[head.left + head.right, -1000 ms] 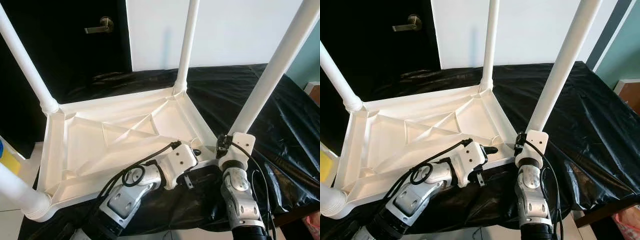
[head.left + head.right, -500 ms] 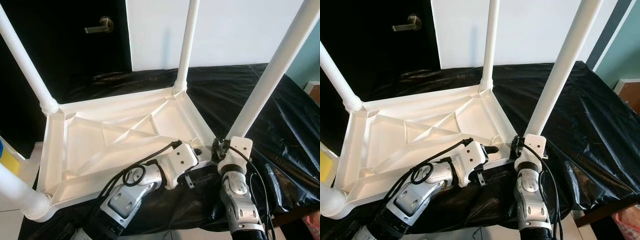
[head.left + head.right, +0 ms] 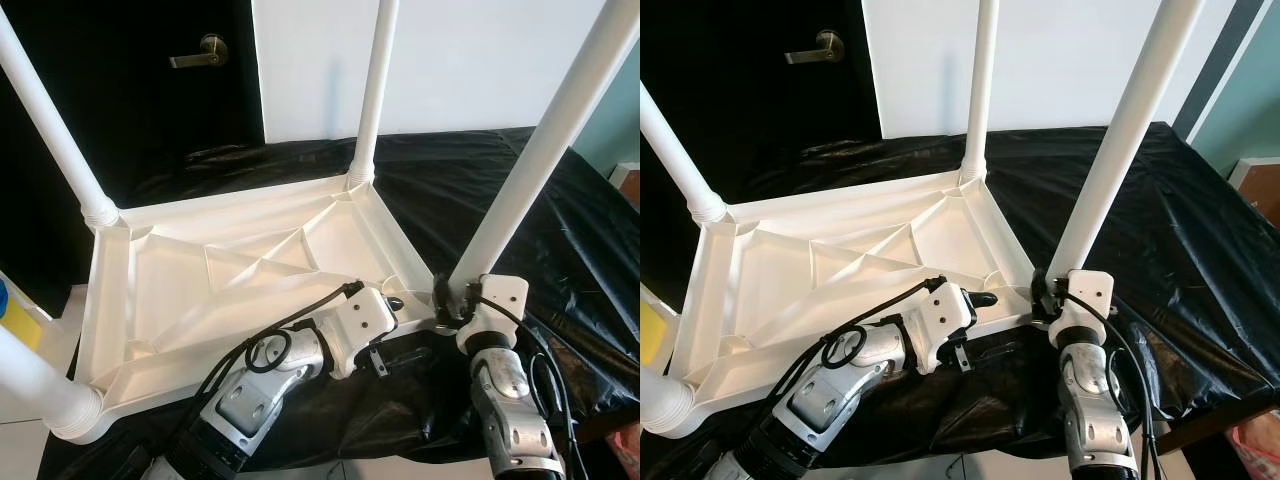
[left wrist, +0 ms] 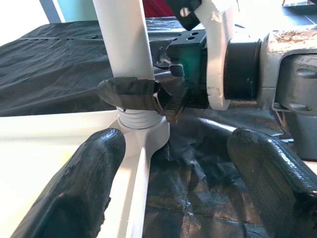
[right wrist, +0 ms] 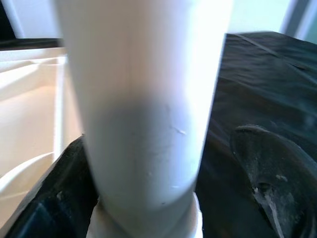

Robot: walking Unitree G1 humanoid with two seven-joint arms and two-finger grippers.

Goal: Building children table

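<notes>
A white plastic children's table (image 3: 180, 290) lies upside down on a black cloth, with its legs pointing up. My right gripper (image 3: 445, 300) is at the base of the near-right leg (image 3: 540, 160). It is open, with one finger (image 5: 59, 193) against the leg (image 5: 143, 114) and the other finger (image 5: 270, 173) standing clear of it. My left gripper (image 3: 400, 325) is open beside the table's near-right corner, aimed at that leg's socket (image 4: 141, 121), with nothing between its fingers (image 4: 84, 188).
Three more legs stand at the far right (image 3: 375, 90), far left (image 3: 50, 120) and near left (image 3: 30, 385). The black cloth (image 3: 570, 230) covers the surface and drops off at the front. A dark door with a handle (image 3: 205, 48) is behind. A yellow object (image 3: 15, 320) sits at the left.
My right wrist has swung out to the right and lower while its fingers stay at the leg's base. The left arm and the table have not moved.
</notes>
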